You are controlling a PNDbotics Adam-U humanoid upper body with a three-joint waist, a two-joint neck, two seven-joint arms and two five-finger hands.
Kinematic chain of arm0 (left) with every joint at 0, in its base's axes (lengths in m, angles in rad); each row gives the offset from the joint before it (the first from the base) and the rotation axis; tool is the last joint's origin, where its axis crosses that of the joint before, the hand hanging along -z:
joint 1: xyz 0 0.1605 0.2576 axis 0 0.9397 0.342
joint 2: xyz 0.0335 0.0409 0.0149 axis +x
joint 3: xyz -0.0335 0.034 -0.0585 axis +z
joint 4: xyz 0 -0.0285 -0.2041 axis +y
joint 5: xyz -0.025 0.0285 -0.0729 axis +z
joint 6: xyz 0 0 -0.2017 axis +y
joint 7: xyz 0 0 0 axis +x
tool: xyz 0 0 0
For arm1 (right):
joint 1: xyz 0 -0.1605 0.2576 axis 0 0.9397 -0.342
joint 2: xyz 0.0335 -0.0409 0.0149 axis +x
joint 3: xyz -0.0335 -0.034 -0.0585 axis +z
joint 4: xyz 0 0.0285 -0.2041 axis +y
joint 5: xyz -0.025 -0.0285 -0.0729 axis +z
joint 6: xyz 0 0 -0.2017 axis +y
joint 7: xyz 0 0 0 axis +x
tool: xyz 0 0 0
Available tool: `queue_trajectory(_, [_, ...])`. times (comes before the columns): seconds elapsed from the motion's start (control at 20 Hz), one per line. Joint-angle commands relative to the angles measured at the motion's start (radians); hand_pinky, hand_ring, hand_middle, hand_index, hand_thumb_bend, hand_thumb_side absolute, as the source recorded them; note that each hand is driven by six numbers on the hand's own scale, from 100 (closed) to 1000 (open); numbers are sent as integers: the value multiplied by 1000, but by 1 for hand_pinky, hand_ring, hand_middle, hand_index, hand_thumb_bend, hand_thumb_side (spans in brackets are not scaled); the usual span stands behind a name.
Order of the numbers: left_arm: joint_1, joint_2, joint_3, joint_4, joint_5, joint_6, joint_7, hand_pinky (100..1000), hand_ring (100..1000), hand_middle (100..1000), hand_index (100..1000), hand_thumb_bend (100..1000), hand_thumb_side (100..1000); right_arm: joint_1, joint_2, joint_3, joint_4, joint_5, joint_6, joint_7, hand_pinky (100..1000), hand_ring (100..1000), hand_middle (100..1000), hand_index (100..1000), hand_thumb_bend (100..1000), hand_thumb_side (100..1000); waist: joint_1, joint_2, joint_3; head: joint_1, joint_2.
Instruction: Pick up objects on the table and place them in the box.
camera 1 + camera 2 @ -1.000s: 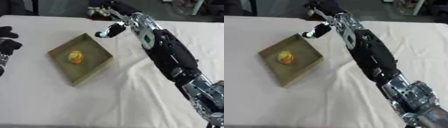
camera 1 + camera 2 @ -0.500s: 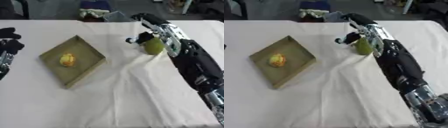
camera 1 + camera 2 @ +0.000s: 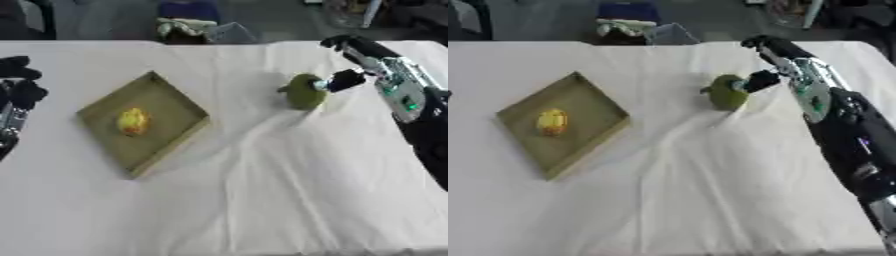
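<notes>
A green pear-shaped fruit stands on the white cloth right of centre. My right hand comes in from the right and sits just right of the fruit, open. Its dark thumb touches the fruit's right side, and its fingers reach up past the fruit without closing on it. An olive-green square box lies tilted at centre left with a yellow fruit inside. My left hand rests open at the left edge, away from everything.
The white tablecloth has folds running from the green fruit toward the front. Beyond the far table edge lie a blue thing and a pale bundle. My right forearm covers the table's right side.
The camera has shifted, moving the whole picture. My right hand has come down from the far edge to the right side of the green fruit.
</notes>
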Motion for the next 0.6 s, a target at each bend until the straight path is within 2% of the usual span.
queue_trajectory(0.05, [-7, 24, 10, -12, -1, -2, 3, 660, 598, 641, 811, 457, 689, -13, -27, -8, 22, -13, -4, 5, 862, 899, 883, 897, 483, 434, 2, -18, 3, -2, -9])
queue_trajectory(0.25, [-7, 23, 10, -12, -2, -2, 4, 660, 597, 641, 811, 458, 689, -12, -10, 1, 47, -2, -26, 22, 864, 898, 881, 868, 442, 409, 2, -17, 8, -2, -11])
queue_trajectory(0.35, [-8, 23, 10, -12, -1, -2, 3, 660, 597, 641, 811, 457, 690, -13, 2, 5, 59, 16, -33, 22, 863, 894, 876, 833, 385, 370, 3, -17, 10, -2, -11])
queue_trajectory(0.45, [-9, 23, 10, -12, -1, -2, 3, 660, 597, 641, 811, 458, 689, -13, 11, 6, 67, 35, -37, 7, 854, 883, 861, 754, 311, 306, 4, -17, 12, -2, -12])
queue_trajectory(0.5, [-9, 23, 10, -12, -1, -2, 3, 660, 597, 641, 811, 457, 689, -14, 15, 5, 68, 44, -39, -5, 846, 871, 843, 669, 244, 243, 4, -17, 13, -3, -12])
queue_trajectory(0.6, [-9, 24, 10, -13, 0, -2, 4, 660, 597, 641, 811, 457, 689, -17, 20, 4, 60, 60, -43, -37, 837, 855, 820, 573, 188, 182, 4, -18, 15, -3, -14])
